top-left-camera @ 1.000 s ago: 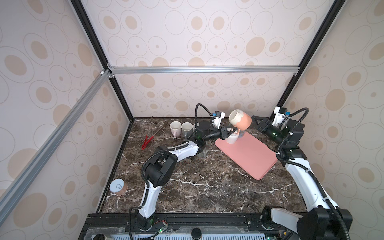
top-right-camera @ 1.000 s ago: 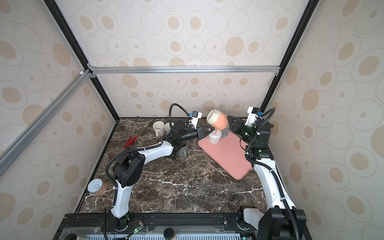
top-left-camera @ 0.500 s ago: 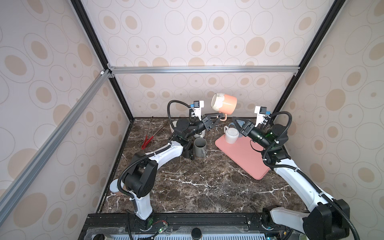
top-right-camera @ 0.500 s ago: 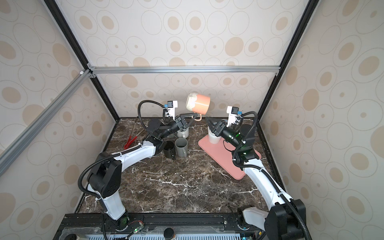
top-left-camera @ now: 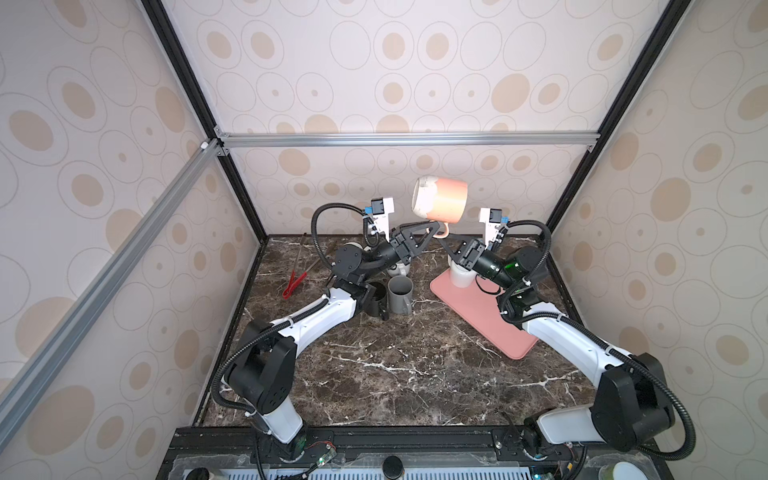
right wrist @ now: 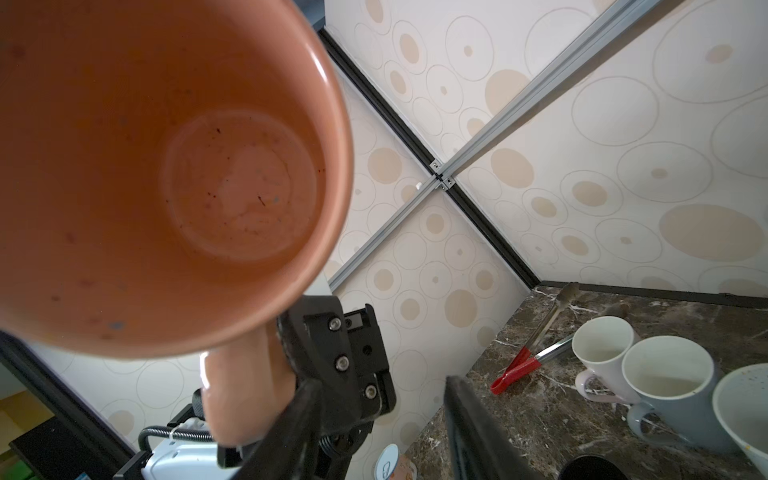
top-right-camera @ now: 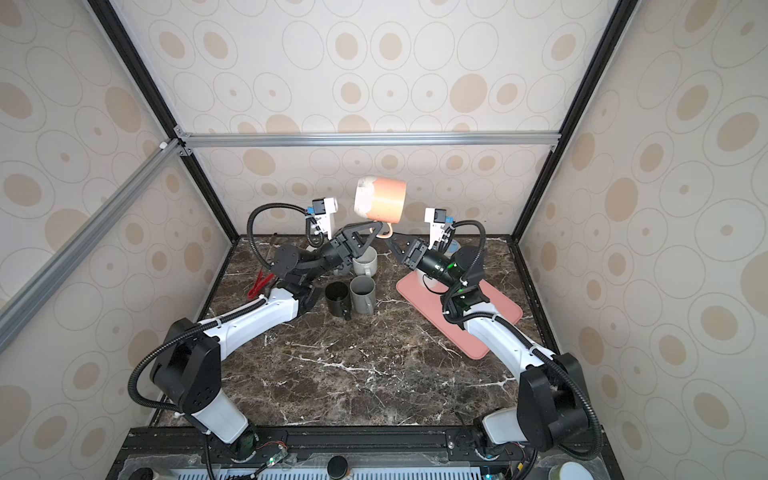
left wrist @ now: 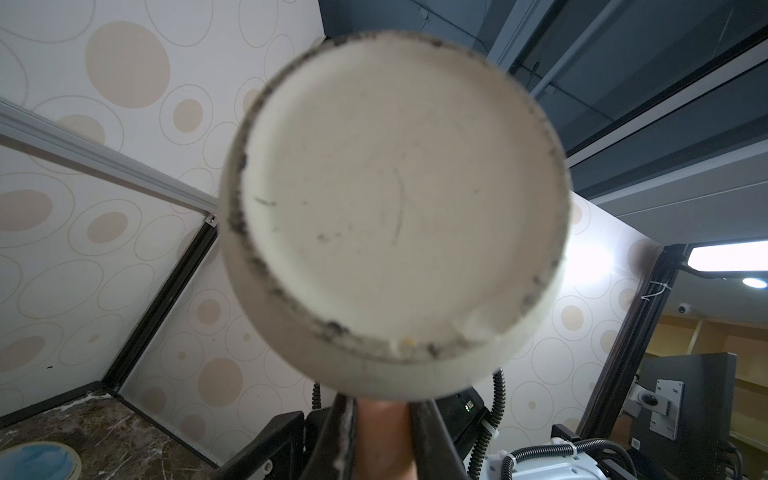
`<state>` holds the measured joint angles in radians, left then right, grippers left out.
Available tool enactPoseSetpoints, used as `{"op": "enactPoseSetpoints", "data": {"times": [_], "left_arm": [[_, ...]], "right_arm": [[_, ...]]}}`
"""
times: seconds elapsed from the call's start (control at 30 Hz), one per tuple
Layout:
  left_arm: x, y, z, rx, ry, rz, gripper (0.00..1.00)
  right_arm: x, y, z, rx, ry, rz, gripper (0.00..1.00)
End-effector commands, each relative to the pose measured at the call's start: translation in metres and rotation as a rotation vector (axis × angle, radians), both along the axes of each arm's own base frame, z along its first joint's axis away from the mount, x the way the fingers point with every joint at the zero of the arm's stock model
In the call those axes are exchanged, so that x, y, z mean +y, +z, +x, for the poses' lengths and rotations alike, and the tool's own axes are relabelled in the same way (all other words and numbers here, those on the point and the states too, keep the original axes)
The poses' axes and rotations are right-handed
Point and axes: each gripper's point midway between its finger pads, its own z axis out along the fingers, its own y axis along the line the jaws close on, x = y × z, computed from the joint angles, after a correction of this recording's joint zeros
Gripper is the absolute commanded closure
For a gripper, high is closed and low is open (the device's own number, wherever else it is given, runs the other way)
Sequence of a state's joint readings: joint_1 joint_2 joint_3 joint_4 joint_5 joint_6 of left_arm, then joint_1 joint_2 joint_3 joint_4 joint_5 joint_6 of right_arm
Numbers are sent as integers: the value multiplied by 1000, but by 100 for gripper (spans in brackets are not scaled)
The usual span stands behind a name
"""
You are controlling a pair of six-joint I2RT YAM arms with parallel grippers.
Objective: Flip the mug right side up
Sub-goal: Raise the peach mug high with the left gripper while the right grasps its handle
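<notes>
An orange mug (top-left-camera: 442,203) (top-right-camera: 382,203) hangs in the air above the back of the table, lying on its side. Its pale base (left wrist: 399,199) faces the left wrist camera, and its open mouth (right wrist: 166,166) faces the right wrist camera. My left gripper (top-left-camera: 435,232) (top-right-camera: 379,230) (left wrist: 384,415) is shut on the mug's handle (left wrist: 384,440), which points down. My right gripper (top-left-camera: 452,245) (top-right-camera: 394,242) (right wrist: 380,386) is open just to the right of and below the handle, with nothing between its fingers.
A pink board (top-left-camera: 490,328) lies at the right with a white cup (top-left-camera: 460,276) on its far end. A grey mug (top-left-camera: 400,295), a black mug (top-left-camera: 376,299) and another white cup (top-right-camera: 365,262) stand near the middle back. Red-handled tongs (top-left-camera: 293,284) lie at the back left.
The mug has gone up and to the left from over the pink board and turned onto its side. The right gripper has followed it leftward and its jaws have widened.
</notes>
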<state>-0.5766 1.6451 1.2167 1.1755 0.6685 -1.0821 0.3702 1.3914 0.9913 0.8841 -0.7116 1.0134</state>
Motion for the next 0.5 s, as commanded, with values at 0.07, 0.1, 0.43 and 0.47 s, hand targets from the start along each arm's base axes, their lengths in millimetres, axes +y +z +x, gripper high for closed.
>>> {"op": "enactPoseSetpoints", "data": {"times": [0.07, 0.1, 0.43, 0.47], "left_arm": [[26, 46, -24, -130, 35, -109, 100], [28, 45, -23, -124, 42, -114, 100], [40, 48, -28, -124, 44, -158, 100], [40, 49, -28, -125, 41, -158, 100]], "right_arm": [[7, 33, -28, -134, 70, 22, 54], [7, 31, -30, -134, 72, 17, 55], [4, 47, -42, -154, 47, 21, 52], [5, 51, -42, -159, 52, 29, 52]]}}
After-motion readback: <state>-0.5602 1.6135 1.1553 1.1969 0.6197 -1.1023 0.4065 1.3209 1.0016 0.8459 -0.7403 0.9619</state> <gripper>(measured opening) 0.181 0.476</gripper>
